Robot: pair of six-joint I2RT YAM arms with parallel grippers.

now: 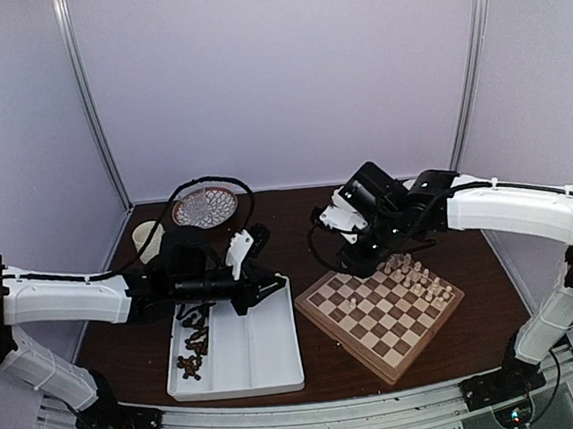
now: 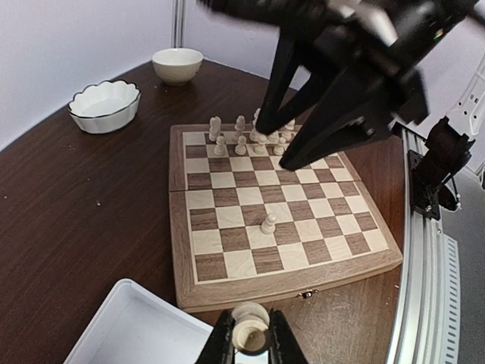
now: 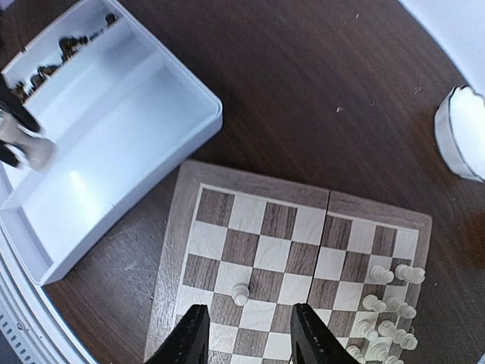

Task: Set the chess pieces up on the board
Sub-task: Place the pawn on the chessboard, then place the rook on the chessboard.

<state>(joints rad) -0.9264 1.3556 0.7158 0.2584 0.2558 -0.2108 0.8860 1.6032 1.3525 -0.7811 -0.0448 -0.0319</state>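
- The board (image 1: 361, 318), a square of pale and dark brown wooden checks in a light rim, lies flat on the dark wooden table (image 1: 127, 344). It is turned cornerwise, just right of the white tray (image 1: 259, 362).
- Cream chess pieces (image 1: 418, 281), small turned wood, stand upright in rows along its far right edge.
- One cream pawn (image 3: 240, 294) stands upright, alone on the bare half.
- The right jaws hang parted over the board near that pawn, with nothing between them.
- The left jaws are clenched on a cream piece (image 2: 250, 334), a round end facing the wrist camera.
- Dark pieces (image 1: 191, 348) lie jumbled in the tray's left compartment.
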